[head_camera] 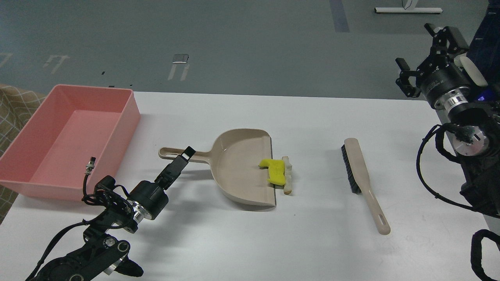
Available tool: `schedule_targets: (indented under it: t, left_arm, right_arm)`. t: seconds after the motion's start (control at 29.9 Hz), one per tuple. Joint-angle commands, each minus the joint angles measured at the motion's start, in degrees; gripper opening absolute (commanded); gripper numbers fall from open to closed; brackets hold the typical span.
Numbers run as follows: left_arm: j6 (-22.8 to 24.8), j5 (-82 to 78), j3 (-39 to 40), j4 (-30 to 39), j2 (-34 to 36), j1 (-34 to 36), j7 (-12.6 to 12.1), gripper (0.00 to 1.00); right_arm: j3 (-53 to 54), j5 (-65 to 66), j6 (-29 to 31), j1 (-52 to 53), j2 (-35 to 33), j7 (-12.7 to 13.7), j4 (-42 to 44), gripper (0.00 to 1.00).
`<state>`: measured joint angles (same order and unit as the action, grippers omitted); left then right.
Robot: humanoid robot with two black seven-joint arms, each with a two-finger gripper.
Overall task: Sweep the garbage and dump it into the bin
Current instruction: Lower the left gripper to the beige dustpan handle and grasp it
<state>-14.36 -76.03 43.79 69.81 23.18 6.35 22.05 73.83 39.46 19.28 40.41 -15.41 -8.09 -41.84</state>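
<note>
The garbage lies at the open lip of the beige dustpan (238, 166): the yellow spongy chunk (276, 171) rests on the lip, and the cream strip (288, 175) lies on the table just outside it. The salmon-pink bin (125, 128) stands at the far left and holds nothing. My left gripper (186, 153) is seen side-on, with its tip over the dustpan's handle (172, 153). Its fingers cannot be told apart. My right gripper (424, 52) is open and empty, raised above the table's far right corner. The beige black-bristled brush (361, 175) lies to the right of the dustpan.
The white table (312, 117) ends at a back edge with grey floor beyond. A checked cloth (11, 109) shows past the left edge behind the bin. My right arm's cables and body (476, 164) fill the right edge.
</note>
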Motion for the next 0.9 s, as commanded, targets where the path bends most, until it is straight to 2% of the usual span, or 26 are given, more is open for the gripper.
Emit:
schedule_targets:
  t: [0.0,0.17,0.2,0.23,0.3,0.37,0.4,0.43,0.5,0.6,0.87]
  left_arm:
    - [-0.1,1.4,0.2,-1.0,-1.1,0.4,-0.2,0.96]
    - [-0.6,2.4,0.2,-2.0,-1.4,0.9,-1.2,0.91]
    - [-1.4,2.5,0.2,-2.0,-1.4,1.0,-1.5,0.81]
    - [-2.1,2.8,0.1,-2.0,-1.3,1.1,-1.7,0.64]
    - [-2.3,3.1,0.1,-2.0,-1.3,1.1,-2.0,0.52]
    - [-2.4,3.1,0.0,-2.0,-1.3,1.2,-2.5,0.47]
    - [-2.6,3.1,0.0,-2.0,-1.3,1.2,-2.5,0.39]
    - [-2.7,3.0,0.0,-2.0,-1.3,1.2,-2.6,0.22]
    - [-3.0,2.8,-0.1,-2.0,-1.3,1.3,-3.0,0.00]
    - [-3.4,2.8,-0.2,-2.0,-1.2,1.7,-4.0,0.00]
    - [-3.8,2.6,-0.1,-1.3,-1.3,1.8,-3.5,0.00]
  right_arm:
    - [0.0,0.0,0.0,-0.1,-0.2,0.0,-0.2,1.00]
    - [0.0,0.0,0.0,-0.2,-0.3,0.0,-0.2,1.00]
    - [0.0,0.0,-0.1,-0.2,-0.3,0.0,-0.3,1.00]
    - [0.0,0.0,-0.1,-0.2,-0.3,0.1,-0.2,1.00]
    - [0.0,0.0,-0.2,-0.2,-0.3,0.0,-0.2,1.00]
    - [0.0,0.0,-0.3,-0.2,-0.3,0.1,-0.3,1.00]
    - [0.0,0.0,-0.3,-0.2,-0.3,0.0,-0.3,1.00]
    - [0.0,0.0,-0.3,-0.2,-0.3,0.0,-0.3,1.00]
    - [0.0,0.0,-0.3,-0.2,-0.3,0.1,-0.3,1.00]
    - [0.0,0.0,-0.3,-0.2,-0.4,0.1,-0.3,1.00]
    - [-0.1,0.3,0.1,-0.1,-0.5,0.8,-1.0,1.00]
